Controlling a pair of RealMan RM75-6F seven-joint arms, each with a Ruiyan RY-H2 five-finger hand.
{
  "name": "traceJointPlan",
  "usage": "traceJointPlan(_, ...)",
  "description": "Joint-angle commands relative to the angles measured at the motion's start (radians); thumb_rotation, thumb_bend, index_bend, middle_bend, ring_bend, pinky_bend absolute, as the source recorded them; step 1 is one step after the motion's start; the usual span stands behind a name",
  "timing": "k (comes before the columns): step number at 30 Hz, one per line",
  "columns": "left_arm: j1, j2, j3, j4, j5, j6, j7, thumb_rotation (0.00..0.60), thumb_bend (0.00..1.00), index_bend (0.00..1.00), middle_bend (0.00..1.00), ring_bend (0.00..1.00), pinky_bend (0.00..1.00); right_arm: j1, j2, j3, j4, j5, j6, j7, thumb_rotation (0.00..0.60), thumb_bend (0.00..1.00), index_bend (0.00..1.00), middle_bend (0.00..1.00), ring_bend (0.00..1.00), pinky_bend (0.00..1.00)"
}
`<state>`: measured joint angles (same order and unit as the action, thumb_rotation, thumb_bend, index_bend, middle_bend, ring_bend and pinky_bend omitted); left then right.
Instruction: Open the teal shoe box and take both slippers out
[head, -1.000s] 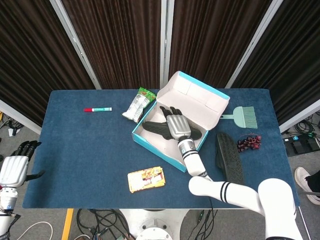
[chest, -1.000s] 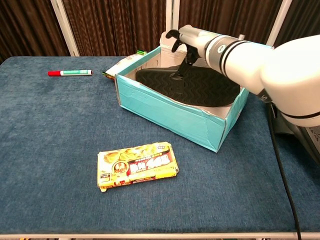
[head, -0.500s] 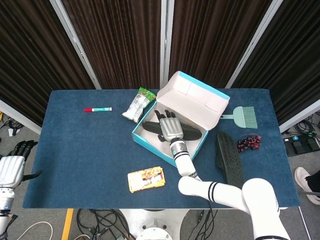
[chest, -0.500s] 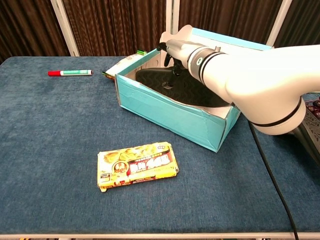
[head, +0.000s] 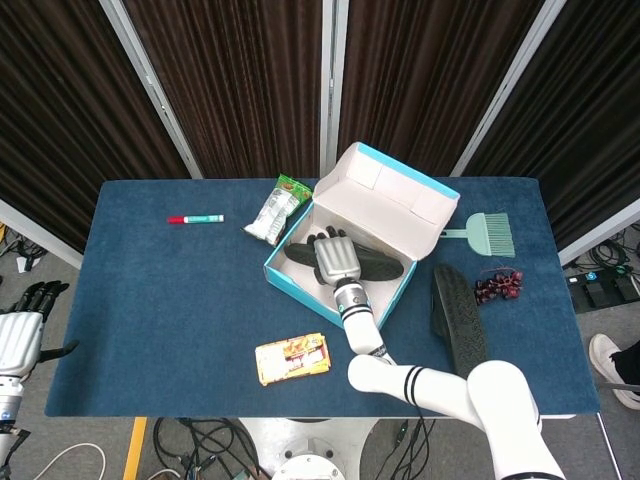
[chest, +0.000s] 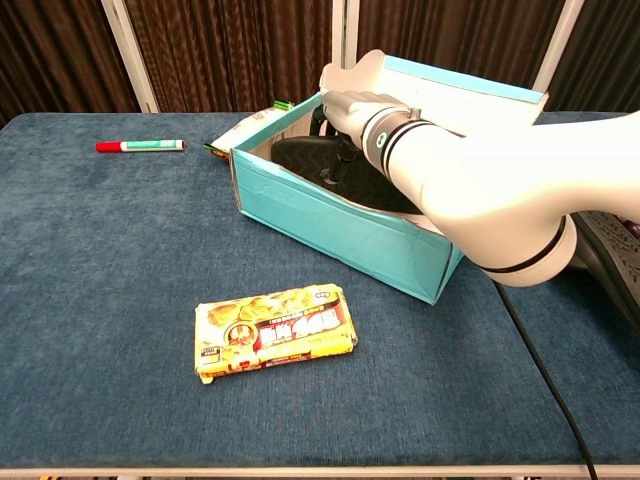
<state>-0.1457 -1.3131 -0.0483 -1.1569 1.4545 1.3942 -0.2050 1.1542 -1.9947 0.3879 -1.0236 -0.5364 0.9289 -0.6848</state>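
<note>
Teal shoe box (head: 300, 282) lies open — right hand (head: 337, 260) inside it, fingers (chest: 322, 120) curled onto the black slipper (head: 385, 268); whether they grip, I cannot tell.

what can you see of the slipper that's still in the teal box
The slipper is black and looks like rubber or foam, lying flat and lengthwise on the floor of the open teal shoe box, its ends toward the box's short walls. The chest view shows a ribbed, zigzag-textured surface. The right hand reaches down over its middle and hides that part; whether the fingers actually grip it cannot be told.
</note>
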Motion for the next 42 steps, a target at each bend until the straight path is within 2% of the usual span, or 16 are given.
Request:
traceJointPlan(1,0.000,0.000,0.001,0.001,0.001,-0.001,0.000,0.600,0.11,0.15,0.13,0.10,0.36,0.003,-0.009,0.004,0.013,0.005,-0.003,-0.011,0.600,0.29,0.32,0.30,0.13,0.21)
traceJointPlan(12,0.002,-0.003,0.002,0.011,-0.003,-0.009,-0.002,0.600,0.11,0.15,0.13,0.10,0.36,0.009,-0.039,0.014,0.059,-0.004,-0.013,-0.028,0.600,0.36,0.43,0.38,0.23,0.32)
traceJointPlan(24,0.000,0.000,-0.003,0.025,-0.005,-0.010,-0.011,0.600,0.11,0.15,0.13,0.10,0.36,-0.002,-0.077,0.012,0.113,-0.078,0.019,-0.008,0.600,0.48,0.72,0.62,0.47,0.58)
traceJointPlan(30,-0.001,0.003,-0.003,0.018,-0.002,-0.009,-0.006,0.600,0.11,0.15,0.13,0.10,0.36,-0.027,-0.049,0.021,0.067,-0.131,0.048,0.026,0.600,0.52,0.81,0.69,0.54,0.65)
traceJointPlan(42,-0.008,0.011,-0.004,-0.013,0.006,-0.009,0.019,0.600,0.11,0.15,0.13,0.10,0.36,-0.062,0.053,0.082,-0.112,-0.210,0.121,0.092,0.600,0.54,0.83,0.70,0.55,0.66)
